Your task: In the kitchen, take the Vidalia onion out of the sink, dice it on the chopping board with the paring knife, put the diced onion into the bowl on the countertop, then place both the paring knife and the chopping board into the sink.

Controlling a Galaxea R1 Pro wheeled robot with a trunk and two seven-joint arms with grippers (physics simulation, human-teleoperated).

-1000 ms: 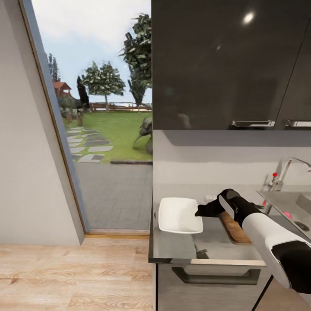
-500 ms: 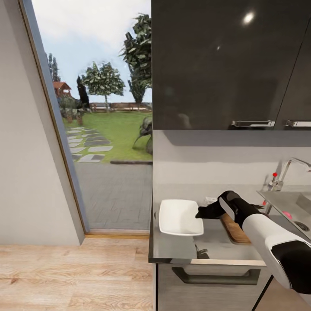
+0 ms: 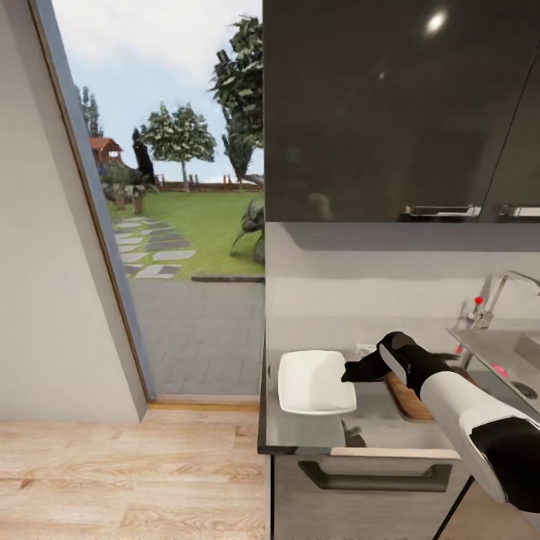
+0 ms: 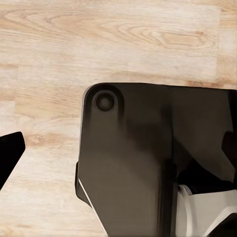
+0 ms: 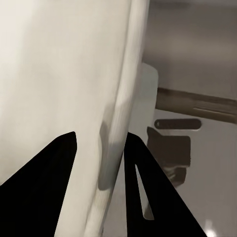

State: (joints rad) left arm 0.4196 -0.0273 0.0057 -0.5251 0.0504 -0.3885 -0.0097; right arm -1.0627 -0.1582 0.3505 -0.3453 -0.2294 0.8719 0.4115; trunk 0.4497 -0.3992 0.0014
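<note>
bowl (image 3: pixel 315 381) nudged rightward; right gripper (image 3: pixel 351 372) clamps its rim.

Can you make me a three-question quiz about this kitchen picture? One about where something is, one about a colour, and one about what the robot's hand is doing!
1. Where is the chopping board?
A. On the countertop, between the bowl and the sink
B. On the floor
C. Inside the sink

2. What colour is the bowl?
A. Red
B. White
C. Green

3. How is the right gripper placed?
A. Hanging down by the floor
B. Inside the sink
C. At the bowl's edge, one finger on each side of the rim

Answers:
1. A: in the head view the brown board lies on the grey worktop, right of the bowl and left of the basin.
2. B: the dish is plain white.
3. C: the right wrist view shows the pale rim running between the two dark fingers.
</note>
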